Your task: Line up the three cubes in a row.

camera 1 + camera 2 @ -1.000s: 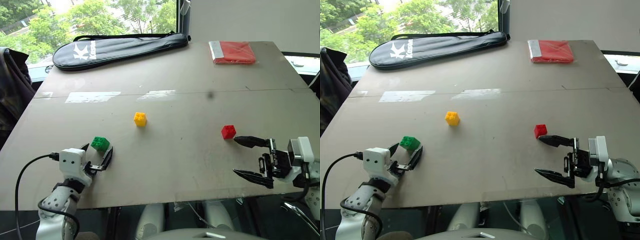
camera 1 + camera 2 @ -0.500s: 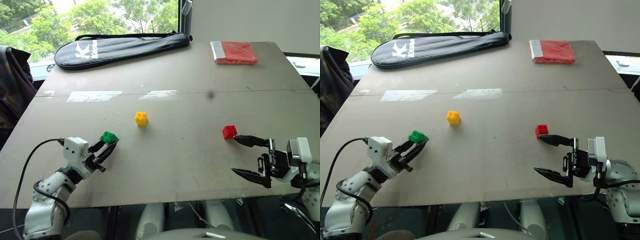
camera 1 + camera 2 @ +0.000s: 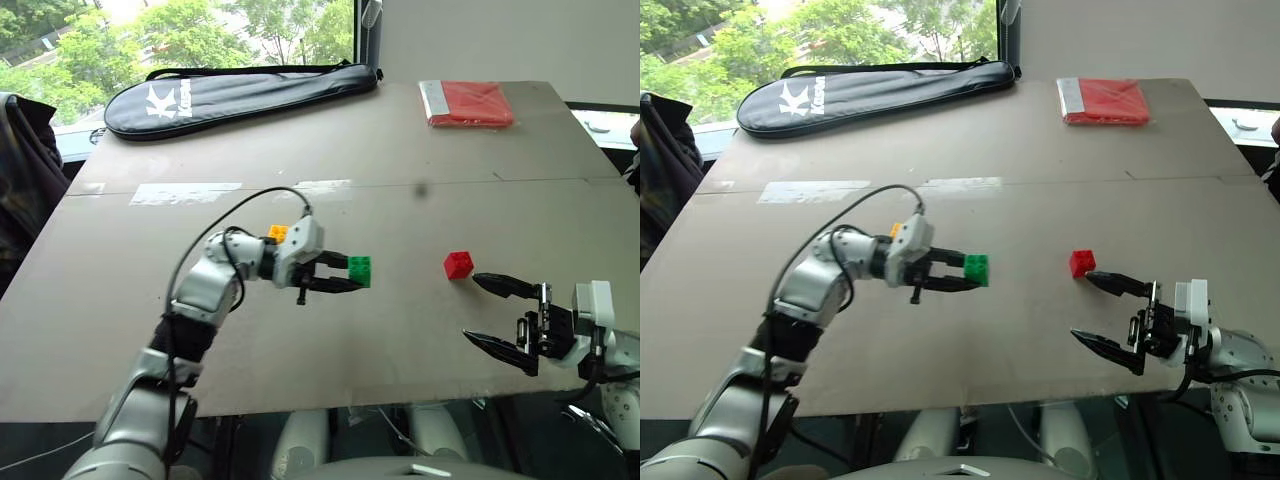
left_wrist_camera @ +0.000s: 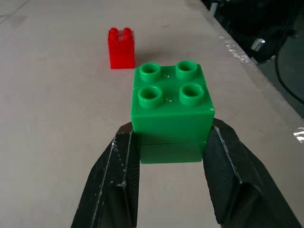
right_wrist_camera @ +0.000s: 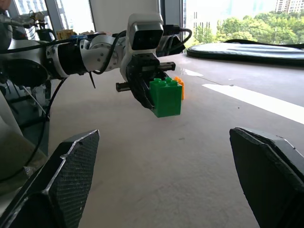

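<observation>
Green cube [image 4: 172, 114] clamped between both fingers of left gripper [image 3: 352, 277], studs up, held clear above table [image 3: 420, 330], between yellow cube [image 3: 278, 233] and red cube [image 3: 458, 264]. Right gripper [image 3: 492, 313] spread wide, empty, just beside red cube, not touching. Compared with a second ago: green cube lifted off table's near left part and carried toward middle; yellow and red unmoved. Grey-brown tabletop; black racket bag [image 3: 240, 95] and flat red packet [image 3: 465, 103] at far edge; trees beyond window.
</observation>
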Motion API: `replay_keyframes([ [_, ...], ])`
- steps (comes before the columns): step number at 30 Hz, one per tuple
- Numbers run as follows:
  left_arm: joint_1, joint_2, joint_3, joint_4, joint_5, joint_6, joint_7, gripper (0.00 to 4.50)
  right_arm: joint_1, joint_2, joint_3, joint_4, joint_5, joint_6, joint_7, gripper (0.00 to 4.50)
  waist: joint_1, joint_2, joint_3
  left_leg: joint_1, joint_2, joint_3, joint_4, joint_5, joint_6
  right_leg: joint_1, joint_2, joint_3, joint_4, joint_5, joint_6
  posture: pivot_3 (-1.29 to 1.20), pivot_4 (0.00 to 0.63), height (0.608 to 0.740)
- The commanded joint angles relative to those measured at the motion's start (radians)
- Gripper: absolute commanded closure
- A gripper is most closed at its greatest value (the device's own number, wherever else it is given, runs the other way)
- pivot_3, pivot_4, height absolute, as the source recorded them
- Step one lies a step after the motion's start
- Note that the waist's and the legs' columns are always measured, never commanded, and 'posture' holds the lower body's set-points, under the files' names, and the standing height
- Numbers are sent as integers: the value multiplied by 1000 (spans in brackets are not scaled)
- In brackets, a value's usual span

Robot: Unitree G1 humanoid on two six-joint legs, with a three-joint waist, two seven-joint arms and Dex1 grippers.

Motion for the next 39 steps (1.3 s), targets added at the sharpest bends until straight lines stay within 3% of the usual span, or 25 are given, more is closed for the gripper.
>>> replay_keyframes([
  [1, -66, -65, -18, 166, 66, -103, -3, 3246, 48, 6, -40, -58, 3, -35, -28, 0, -4, 0, 0, 0, 0, 0, 0, 0, 0, 0, 0, 0, 0, 0, 0, 0, 150, 694],
  [6, -141, -158, -28, 346, 137, -203, 26, 3246, 110, 23, -43, -100, -3, -56, -66, 0, 1, 0, 0, 0, 0, -1, 0, 0, 1, 0, 0, 0, 0, -1, 2, 0, 150, 694],
  [12, -166, -229, -24, 429, 206, -251, 102, 3246, 129, 23, -44, -119, -5, -61, -98, 0, 3, 0, 0, 0, 0, -2, 0, 0, 1, 0, -1, 0, 0, -2, 3, 0, 150, 694],
  [24, -137, -244, -15, 410, 252, -221, 162, 3246, 100, 1, -38, -100, -17, -66, -113, 0, 3, 0, 0, 0, 0, -4, 0, 0, 1, 0, -1, 0, 0, -1, 3, 0, 150, 694],
  [25, -135, -245, -12, 405, 248, -212, 163, 2211, 99, 1, -36, -100, -18, -66, -113, 0, 3, 0, 0, 0, 0, -4, 0, 0, 1, 0, -1, 0, 0, -1, 3, 0, 150, 694],
  [29, -128, -239, -15, 408, 283, -237, 218, 418, 94, 0, -33, -99, -21, -62, -113, 0, 3, 0, 0, 0, 0, -4, 0, 0, 1, 0, -1, -1, 0, -1, 3, 0, 150, 694],
  [35, -128, -217, 29, 350, 237, -207, 213, 418, 91, -2, -32, -95, -23, -58, -111, 0, 2, 0, 0, 0, 0, -5, 0, 0, 1, 0, -1, -1, 1, -1, 2, 0, 150, 694],
  [39, -135, -168, 101, 203, 130, -103, 155, 418, 84, -4, -31, -91, -15, -53, -106, 0, 2, 0, 0, 0, 0, -6, 0, 0, 1, 0, -1, -1, 1, -1, 2, 0, 150, 694],
])
